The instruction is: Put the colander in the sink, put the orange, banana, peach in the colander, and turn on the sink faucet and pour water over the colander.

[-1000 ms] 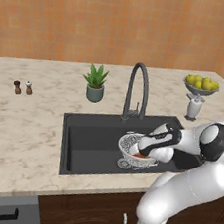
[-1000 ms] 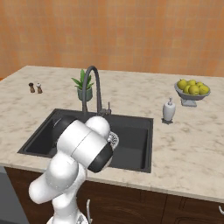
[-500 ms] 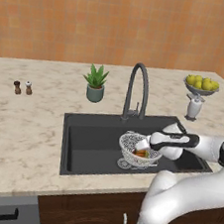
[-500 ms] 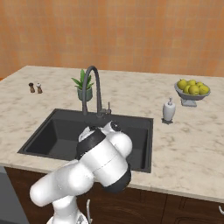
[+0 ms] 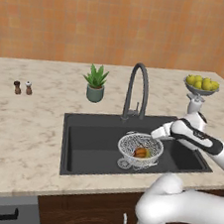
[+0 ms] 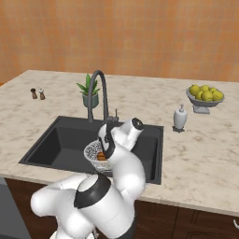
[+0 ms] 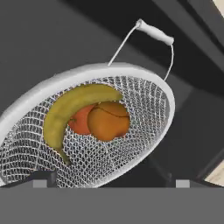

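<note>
Colander (image 5: 140,148) sits in the sink (image 5: 95,142), right of the basin's middle, upright on its ring foot, just in front of the faucet (image 5: 136,91). Inside it: banana (image 7: 74,112) curved over the top of an orange (image 7: 81,120) and a peach (image 7: 109,121), all three touching each other on the mesh. Wire handle with white grip sticks off the colander's far rim in the hand view. Gripper (image 5: 157,133) hangs just above the colander's right rim, jaws apart, holding nothing, fingertips (image 7: 41,177) spread wide at the bottom of the hand view. Faucet spout arches over the basin. On the counter (image 5: 27,128): potted plant (image 5: 95,83), shakers (image 5: 22,87), soap dispenser (image 6: 180,118), fruit bowl (image 5: 201,86).
</note>
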Tool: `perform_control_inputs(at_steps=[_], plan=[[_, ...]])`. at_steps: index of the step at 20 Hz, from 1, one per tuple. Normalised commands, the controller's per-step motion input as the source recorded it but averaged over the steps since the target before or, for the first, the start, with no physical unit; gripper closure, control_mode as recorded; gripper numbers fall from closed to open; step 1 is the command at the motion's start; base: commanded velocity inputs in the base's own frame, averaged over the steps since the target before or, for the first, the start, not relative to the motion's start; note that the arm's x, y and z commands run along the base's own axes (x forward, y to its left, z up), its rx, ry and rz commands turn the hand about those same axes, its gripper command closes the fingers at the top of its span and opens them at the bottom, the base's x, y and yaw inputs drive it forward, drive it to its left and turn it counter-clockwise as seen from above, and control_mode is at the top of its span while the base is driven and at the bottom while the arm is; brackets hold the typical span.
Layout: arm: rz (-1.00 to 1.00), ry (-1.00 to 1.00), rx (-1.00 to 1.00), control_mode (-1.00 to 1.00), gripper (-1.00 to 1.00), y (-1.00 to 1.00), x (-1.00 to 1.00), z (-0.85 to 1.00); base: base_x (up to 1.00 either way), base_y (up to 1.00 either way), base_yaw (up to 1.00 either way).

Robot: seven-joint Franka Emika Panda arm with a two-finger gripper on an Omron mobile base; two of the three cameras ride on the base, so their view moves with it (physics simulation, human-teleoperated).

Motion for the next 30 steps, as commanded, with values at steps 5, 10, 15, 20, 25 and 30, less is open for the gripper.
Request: perform_control_inputs(at_steps=[5, 10, 15, 20, 25, 30], plan=[[-0.22, 0.08, 0.39, -1.0, -1.0, -0.55, -0.41, 0.67, 0.0, 0.0, 0.0], [-0.41, 0.09, 0.5, -1.0, -1.0, -0.29, -0.03, 0.62, 0.0, 0.0, 0.0], [-0.37, 0.3, 0.33, -1.0, -1.0, -0.47, -0.06, 0.3, 0.0, 0.0, 0.0], [-0.28, 0.6, 0.12, -1.0, -1.0, -0.21, 0.21, 0.51, 0.0, 0.0, 0.0], [-0.37, 0.17, 0.42, -1.0, -1.0, 0.01, 0.24, 0.41, 0.0, 0.0, 0.0], [-0.42, 0.1, 0.58, -1.0, -1.0, 0.01, 0.01, 0.2, 0.0, 0.0, 0.0]])
